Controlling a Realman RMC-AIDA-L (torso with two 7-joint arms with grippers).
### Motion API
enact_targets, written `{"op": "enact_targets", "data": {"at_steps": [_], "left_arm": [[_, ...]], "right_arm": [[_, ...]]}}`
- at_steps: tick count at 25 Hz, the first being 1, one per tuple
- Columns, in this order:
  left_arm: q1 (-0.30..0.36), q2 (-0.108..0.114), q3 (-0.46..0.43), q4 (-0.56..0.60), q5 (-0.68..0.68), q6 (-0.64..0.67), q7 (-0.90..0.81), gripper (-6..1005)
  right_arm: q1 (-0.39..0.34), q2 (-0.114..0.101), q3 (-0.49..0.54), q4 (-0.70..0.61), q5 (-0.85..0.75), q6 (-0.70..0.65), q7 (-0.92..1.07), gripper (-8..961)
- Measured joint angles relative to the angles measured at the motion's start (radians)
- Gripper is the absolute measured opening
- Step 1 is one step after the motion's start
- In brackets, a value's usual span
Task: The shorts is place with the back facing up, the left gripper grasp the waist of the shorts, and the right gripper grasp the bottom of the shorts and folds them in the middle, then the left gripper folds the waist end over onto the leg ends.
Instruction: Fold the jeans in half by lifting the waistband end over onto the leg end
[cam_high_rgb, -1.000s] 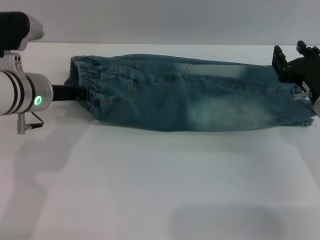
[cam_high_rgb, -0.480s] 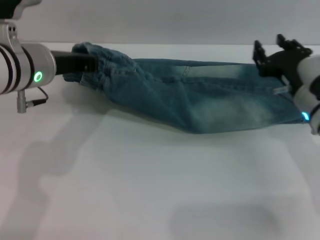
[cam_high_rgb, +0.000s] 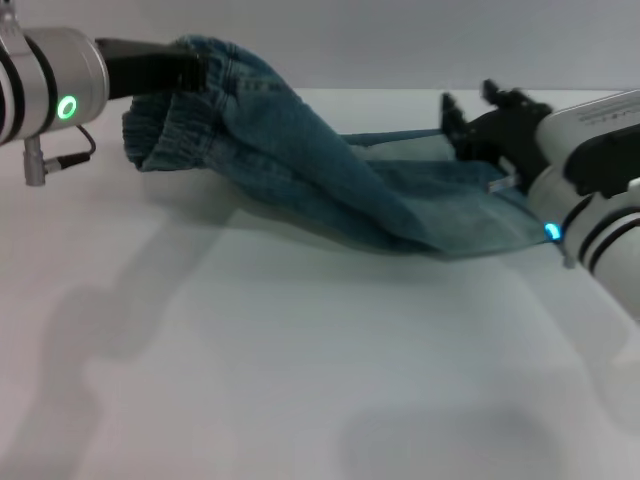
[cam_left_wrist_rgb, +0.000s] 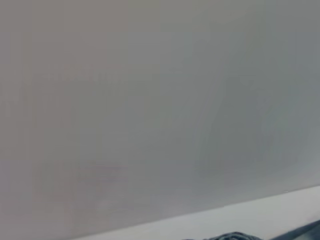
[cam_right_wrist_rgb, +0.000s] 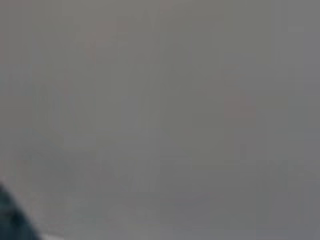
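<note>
Shorts (cam_high_rgb: 330, 190) (waist (cam_high_rgb: 165, 140) aloft) in left hand (cam_high_rgb: 195, 68)

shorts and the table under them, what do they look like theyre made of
The shorts look like faded blue denim: woven cotton, whitish worn patches, a gathered elastic waist held up by the left gripper. The table looks like smooth matte white laminate or painted board, showing soft shadows and no grain; the exact material is unclear.
</note>
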Motion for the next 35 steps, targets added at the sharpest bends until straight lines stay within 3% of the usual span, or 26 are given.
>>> {"op": "enact_targets", "data": {"at_steps": [11, 28, 32, 34, 35], "left_arm": [[0.019, 0.000, 0.001, -0.059, -0.007, -0.001, 0.004, 50], [0.059, 0.001, 0.015, -0.093, -0.057, 0.028, 0.037, 51], [0.065, 0.003, 0.015, -0.103, -0.058, 0.026, 0.045, 52], [0.069, 0.003, 0.015, -0.104, -0.058, 0.026, 0.045, 52], [0.074, 0.003, 0.014, -0.106, -0.058, 0.026, 0.046, 52]], "right_arm": [[0.178, 0.005, -0.213, 0.146, 0.000, 0.008, 0.253, 478], [0.302, 0.010, -0.388, 0.167, -0.001, 0.025, 0.417, 478], [0.256, 0.005, -0.367, 0.154, -0.007, -0.009, 0.415, 478], [0.208, -0.001, -0.328, 0.141, -0.022, -0.041, 0.410, 478], [0.143, -0.003, -0.251, 0.132, -0.068, -0.067, 0.403, 478]]}}
